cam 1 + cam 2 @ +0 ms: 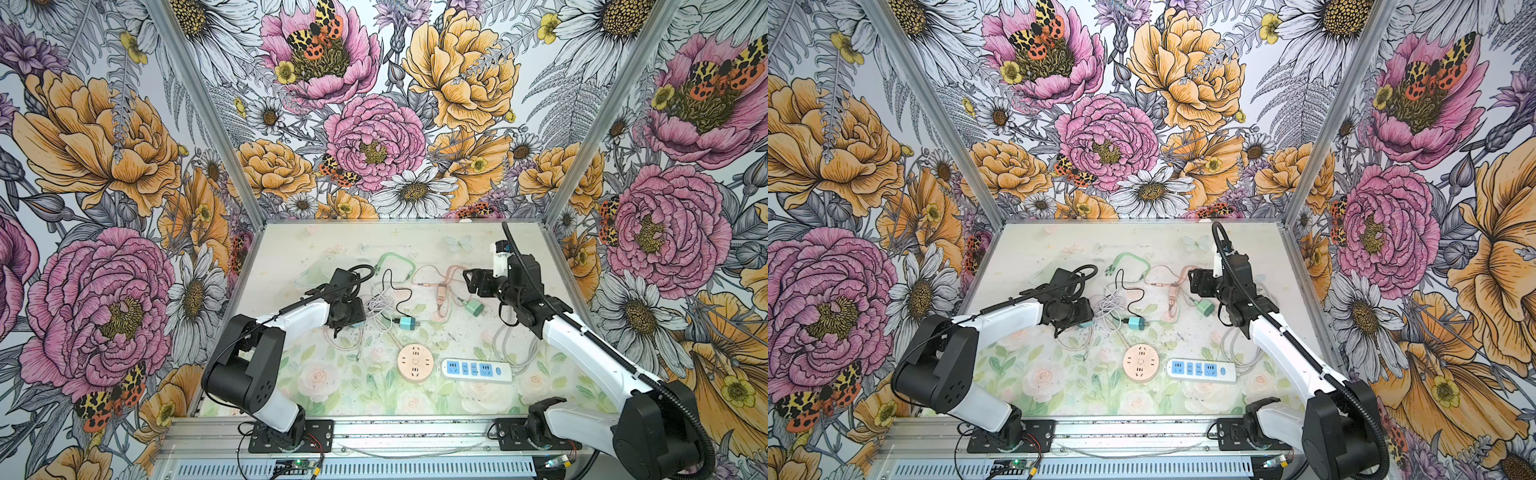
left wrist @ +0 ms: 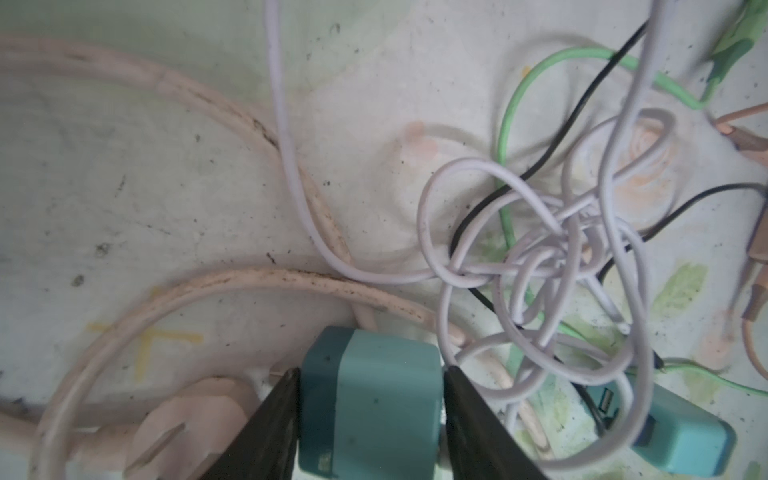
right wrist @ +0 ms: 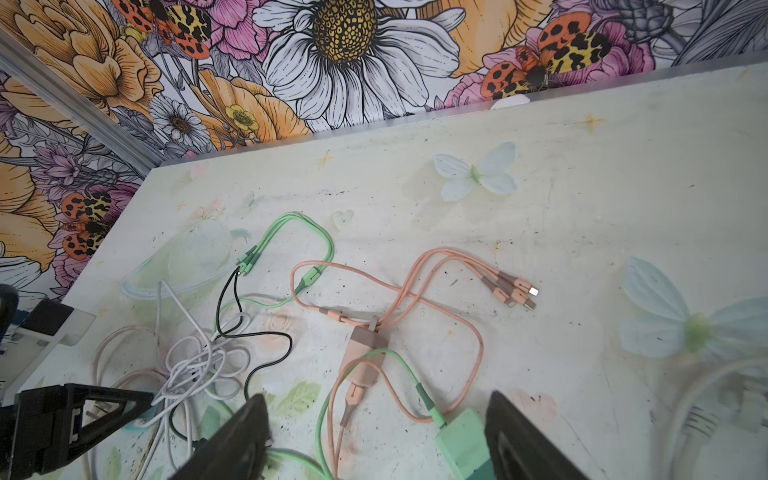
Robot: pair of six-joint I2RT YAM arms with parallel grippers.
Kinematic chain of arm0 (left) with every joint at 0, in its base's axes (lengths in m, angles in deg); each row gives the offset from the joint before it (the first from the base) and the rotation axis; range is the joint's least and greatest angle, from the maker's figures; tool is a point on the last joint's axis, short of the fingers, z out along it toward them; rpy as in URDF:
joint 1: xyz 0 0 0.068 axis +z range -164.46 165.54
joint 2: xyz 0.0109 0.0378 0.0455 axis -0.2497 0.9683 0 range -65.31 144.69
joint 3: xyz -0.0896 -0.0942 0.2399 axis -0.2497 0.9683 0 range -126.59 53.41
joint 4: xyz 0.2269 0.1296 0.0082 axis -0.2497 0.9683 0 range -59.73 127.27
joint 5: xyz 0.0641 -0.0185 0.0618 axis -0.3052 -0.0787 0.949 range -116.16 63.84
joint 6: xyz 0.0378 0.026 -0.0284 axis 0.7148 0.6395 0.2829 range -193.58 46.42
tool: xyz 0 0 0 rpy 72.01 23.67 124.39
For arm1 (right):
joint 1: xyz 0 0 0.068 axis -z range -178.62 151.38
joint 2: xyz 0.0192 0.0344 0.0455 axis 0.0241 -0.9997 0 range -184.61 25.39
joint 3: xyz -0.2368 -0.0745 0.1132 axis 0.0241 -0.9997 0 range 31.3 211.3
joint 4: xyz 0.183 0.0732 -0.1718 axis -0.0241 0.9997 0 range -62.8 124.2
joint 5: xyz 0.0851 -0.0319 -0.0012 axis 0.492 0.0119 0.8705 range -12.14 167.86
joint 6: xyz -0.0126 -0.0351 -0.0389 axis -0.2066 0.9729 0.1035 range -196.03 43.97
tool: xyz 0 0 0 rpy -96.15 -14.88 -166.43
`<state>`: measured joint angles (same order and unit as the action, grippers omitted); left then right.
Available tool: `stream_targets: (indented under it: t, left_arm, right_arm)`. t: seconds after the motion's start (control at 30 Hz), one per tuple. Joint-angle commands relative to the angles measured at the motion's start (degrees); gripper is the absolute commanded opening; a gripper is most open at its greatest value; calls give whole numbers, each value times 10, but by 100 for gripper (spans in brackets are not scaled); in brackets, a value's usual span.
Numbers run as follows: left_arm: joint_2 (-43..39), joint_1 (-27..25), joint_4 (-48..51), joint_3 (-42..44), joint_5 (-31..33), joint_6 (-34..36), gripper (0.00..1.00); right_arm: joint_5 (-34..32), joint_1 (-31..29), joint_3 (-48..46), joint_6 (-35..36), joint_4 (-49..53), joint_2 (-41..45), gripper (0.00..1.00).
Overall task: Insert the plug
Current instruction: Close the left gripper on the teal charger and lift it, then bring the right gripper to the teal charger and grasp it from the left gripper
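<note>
Black fingers (image 2: 274, 415) of left gripper (image 2: 372, 374) flanked the teal plug (image 2: 374, 415) on the table (image 2: 124, 166), grip unclear; right gripper (image 3: 376, 397) stood spread. Plug seemed light, rigid, smooth: better held by flat sides, prongs free.

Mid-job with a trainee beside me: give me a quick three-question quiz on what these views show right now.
1. True or false: the right pincer is clamped on the pink cable.
2. What sits between the fingers of the left pincer? A) teal charger B) green charger C) black cable
3. Fill in: the power strip and the round socket have ___ plugs inserted.

Key: 1 false, its jaws stand open; 2 A; 3 no.
</note>
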<state>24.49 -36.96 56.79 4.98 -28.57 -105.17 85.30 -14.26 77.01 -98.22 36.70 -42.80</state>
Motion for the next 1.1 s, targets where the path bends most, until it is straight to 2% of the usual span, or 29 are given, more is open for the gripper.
stream_targets:
  t: [0.0, 0.13, 0.37, 0.63, 0.77, 0.93, 1.07]
  left_arm:
    - [23, -11, -6, -10, 7, -10, 50]
    - [27, -15, -7, -15, 3, -17, 44]
    - [-38, -4, -15, -1, -4, -36, 41]
    - [-132, 16, -34, 22, -41, -64, 42]
    - [-168, 28, -35, 33, -50, -77, 42]
    - [-212, 48, -64, 63, -77, -105, 42]
    - [-231, 51, -74, 70, -91, -114, 42]
  right_arm:
    - [9, -10, 6, -11, -3, 0, 82]
    - [10, -21, 6, -12, -3, 0, 82]
    - [13, -52, 13, -24, -4, -7, 81]
    - [15, -142, 39, -12, -21, -41, 79]
    - [21, -187, 27, -13, -78, -47, 79]
    - [61, -240, -45, -45, -262, -53, 79]
    - [39, -286, -54, -37, -304, -84, 79]
